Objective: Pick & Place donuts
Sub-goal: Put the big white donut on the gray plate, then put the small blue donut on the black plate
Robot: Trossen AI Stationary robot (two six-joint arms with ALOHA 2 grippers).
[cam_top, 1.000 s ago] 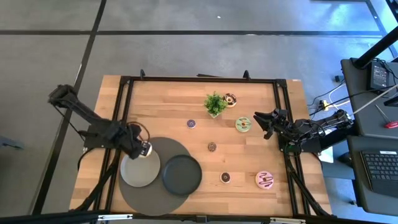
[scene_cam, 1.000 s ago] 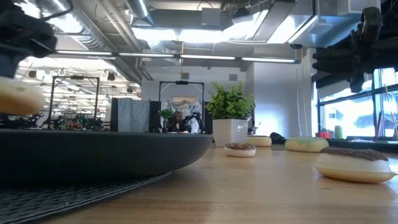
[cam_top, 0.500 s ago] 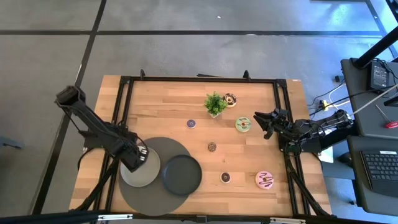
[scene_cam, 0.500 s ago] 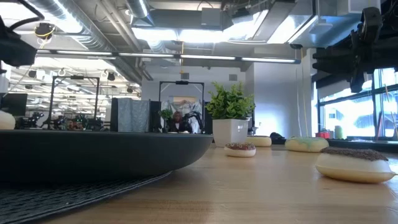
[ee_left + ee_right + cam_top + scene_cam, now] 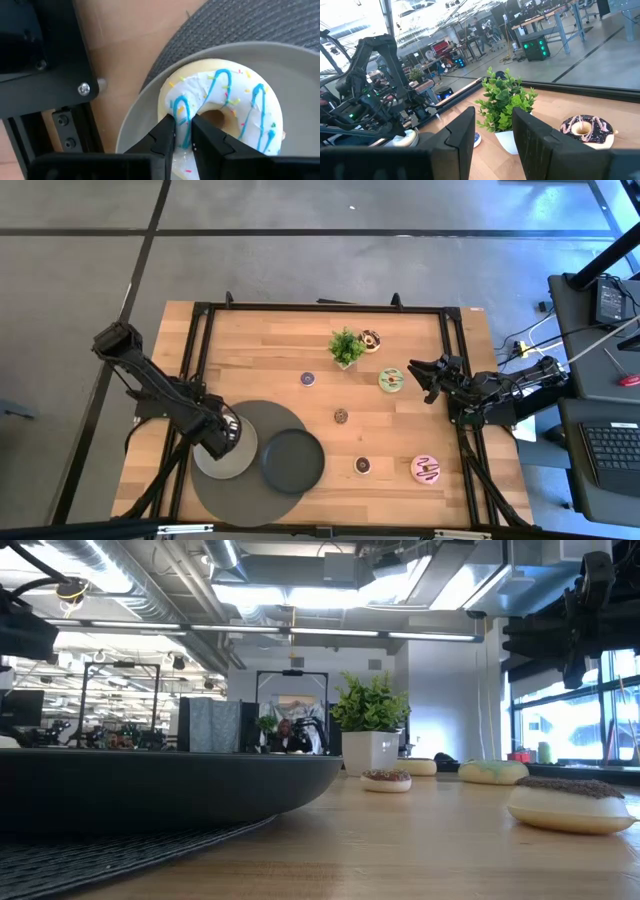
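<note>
While the left gripper (image 5: 183, 132) pinches the near rim of the cream donut (image 5: 222, 117), which already sits on the light plate (image 5: 222, 457) beside the dark plate (image 5: 292, 460), the right gripper (image 5: 492, 131) hangs with fingers parted near the plant (image 5: 346, 346), holding nothing. 6 other donuts lie on the wood around the plant: green (image 5: 391, 380), chocolate (image 5: 370, 340), pink (image 5: 426, 469) and 3 tiny ones. If the fingers part too little before the arm lifts, the icing could catch and drag the donut off the plate.
</note>
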